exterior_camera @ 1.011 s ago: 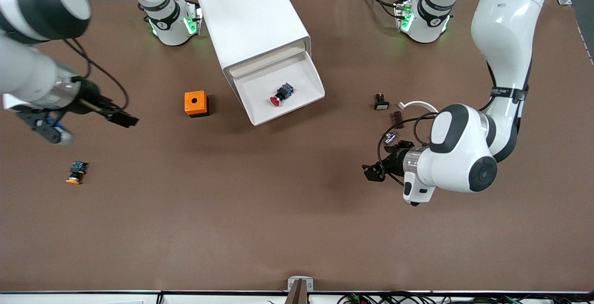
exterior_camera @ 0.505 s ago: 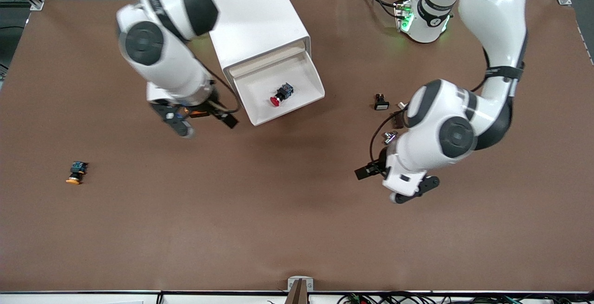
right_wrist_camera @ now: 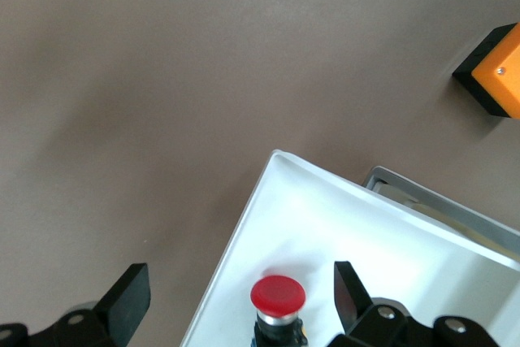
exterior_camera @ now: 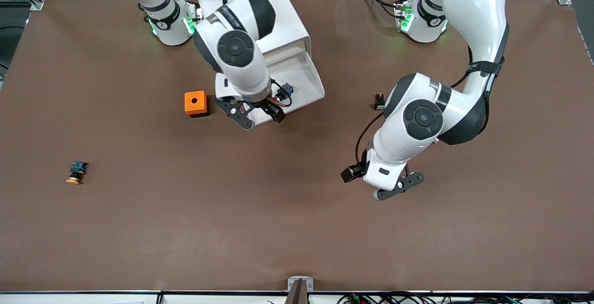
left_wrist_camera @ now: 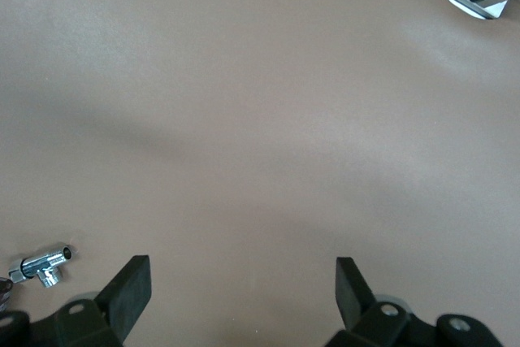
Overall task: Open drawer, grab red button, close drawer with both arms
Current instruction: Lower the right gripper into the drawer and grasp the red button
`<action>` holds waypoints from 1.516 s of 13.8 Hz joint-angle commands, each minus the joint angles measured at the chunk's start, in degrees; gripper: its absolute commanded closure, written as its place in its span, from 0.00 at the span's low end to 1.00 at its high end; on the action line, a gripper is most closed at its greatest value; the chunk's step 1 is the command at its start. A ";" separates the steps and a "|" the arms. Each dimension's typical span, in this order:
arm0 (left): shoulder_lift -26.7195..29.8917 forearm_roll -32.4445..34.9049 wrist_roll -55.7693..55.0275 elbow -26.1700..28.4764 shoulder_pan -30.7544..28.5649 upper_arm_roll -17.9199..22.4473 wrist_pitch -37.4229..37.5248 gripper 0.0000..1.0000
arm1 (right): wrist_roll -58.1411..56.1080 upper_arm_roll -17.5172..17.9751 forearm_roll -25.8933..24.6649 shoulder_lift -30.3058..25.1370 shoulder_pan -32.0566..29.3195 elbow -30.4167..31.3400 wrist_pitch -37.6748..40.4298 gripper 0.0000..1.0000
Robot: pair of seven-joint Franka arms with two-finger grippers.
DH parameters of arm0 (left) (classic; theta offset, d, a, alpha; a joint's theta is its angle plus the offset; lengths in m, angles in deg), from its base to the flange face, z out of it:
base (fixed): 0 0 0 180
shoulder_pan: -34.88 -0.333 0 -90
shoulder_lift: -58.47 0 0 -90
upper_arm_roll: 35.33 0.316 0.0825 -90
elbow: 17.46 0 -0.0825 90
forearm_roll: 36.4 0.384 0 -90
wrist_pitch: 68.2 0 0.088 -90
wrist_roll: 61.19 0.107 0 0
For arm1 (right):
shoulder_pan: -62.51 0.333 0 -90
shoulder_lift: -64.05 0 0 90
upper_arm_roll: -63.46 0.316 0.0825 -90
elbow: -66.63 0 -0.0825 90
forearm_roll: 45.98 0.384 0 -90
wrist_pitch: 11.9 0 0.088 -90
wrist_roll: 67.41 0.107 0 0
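Drawer (exterior_camera: 297, 79): pulled out of the cabinet (exterior_camera: 253, 16), near the table's robot-side edge.
Button (right_wrist_camera: 278, 298): lies in the drawer; red cap toward its front lip.
Right gripper (exterior_camera: 257, 109): over the drawer's front lip; fingers (right_wrist_camera: 130, 298) spread apart, holding nothing.
Left gripper (exterior_camera: 394, 188): over bare table (left_wrist_camera: 260, 119) toward the left arm's end; fingers spread apart, holding nothing.
Orange box (exterior_camera: 196, 103): beside the drawer, on the side toward the right arm's end.

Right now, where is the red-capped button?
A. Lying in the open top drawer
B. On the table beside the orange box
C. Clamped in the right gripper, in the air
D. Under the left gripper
A: the button lies in the open drawer, between the open fingers of the right gripper above it.
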 commanded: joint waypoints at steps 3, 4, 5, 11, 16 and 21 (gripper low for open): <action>0.92 1.16 -1.54 1.10 0.40 0.09 -0.48 0.00 | 3.03 -0.62 -1.23 2.44 3.38 -0.35 -0.13 0.00; 1.01 1.51 -1.37 0.93 1.10 0.09 -0.39 0.00 | 3.03 -0.62 -1.22 2.35 4.17 -0.09 0.04 0.00; 0.92 1.60 -1.46 1.10 2.58 0.26 -0.13 0.00 | 3.20 -0.62 -1.14 2.35 4.52 -0.08 0.13 0.00; 0.84 1.51 -3.48 1.01 4.44 0.79 -0.04 0.00 | 3.64 -0.53 -0.96 2.44 6.37 2.02 -0.04 0.00; 1.89 1.42 -3.57 0.75 4.44 0.61 0.93 0.00 | 3.64 -0.53 0.26 2.44 7.16 3.26 0.13 0.00; 2.85 1.33 -3.65 0.93 4.71 -0.09 1.19 0.00 | 3.90 -0.53 2.37 2.35 7.78 3.26 0.57 0.22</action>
